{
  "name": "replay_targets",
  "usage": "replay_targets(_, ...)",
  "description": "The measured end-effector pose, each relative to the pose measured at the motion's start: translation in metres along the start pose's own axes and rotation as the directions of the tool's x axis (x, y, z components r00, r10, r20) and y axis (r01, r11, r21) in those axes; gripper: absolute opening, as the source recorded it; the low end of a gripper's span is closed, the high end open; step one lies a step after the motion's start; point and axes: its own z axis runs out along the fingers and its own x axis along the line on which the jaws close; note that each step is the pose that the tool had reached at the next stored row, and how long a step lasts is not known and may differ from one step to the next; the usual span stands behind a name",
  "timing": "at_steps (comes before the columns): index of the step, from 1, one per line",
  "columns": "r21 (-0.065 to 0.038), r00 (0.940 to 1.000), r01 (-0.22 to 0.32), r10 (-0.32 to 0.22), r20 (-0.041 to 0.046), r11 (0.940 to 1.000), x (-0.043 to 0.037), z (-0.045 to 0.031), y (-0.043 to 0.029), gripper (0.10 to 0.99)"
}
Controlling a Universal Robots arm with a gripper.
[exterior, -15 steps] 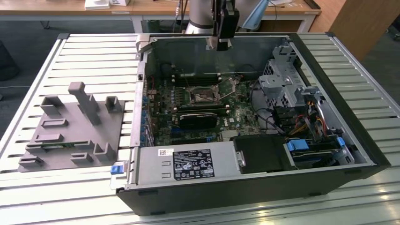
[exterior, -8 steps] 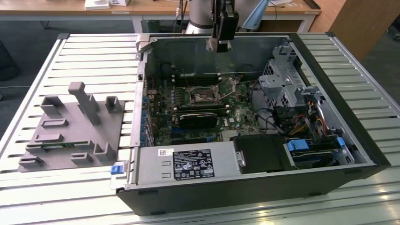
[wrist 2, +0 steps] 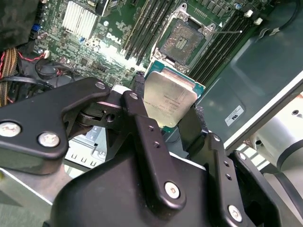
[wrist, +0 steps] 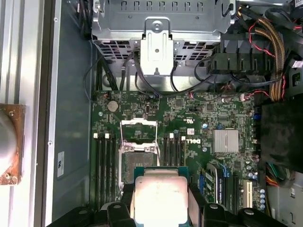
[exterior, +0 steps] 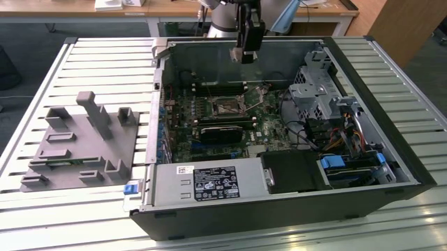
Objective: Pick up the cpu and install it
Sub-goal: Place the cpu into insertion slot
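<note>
The gripper [exterior: 245,56] hangs over the open case [exterior: 412,172], up above its far wall, and it has the cpu [wrist 2: 170,100] clamped edge to edge between its two black fingers [wrist 2: 138,92]. The jaws are only as wide as the chip itself. The silver lid faces the second wrist view, tilted a little, with the green rim showing on two sides. Here is the relation that matters: the socket [wrist 2: 182,41] lies on the board [wrist: 189,118] straight beyond the held chip, and in both wrist views the two nearly meet at one edge, chip high, socket low, well apart in height by the look of the exterior view. The socket sits empty, contacts bare, its metal frame [wrist: 138,128] flipped open. The case lies on its side on the slatted table [exterior: 104,57], toward the table's edge at the exterior view's right, holding board, cables and a drive cage [wrist: 156,19]. A gray fixture [exterior: 77,146] sits by the opposite table edge.
</note>
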Motion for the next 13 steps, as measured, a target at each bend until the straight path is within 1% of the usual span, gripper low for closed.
replay_targets(13,0.006,1.0000,0.000,0.000,0.0003,1.0000,-0.0003,0.0229,-0.0013,0.533)
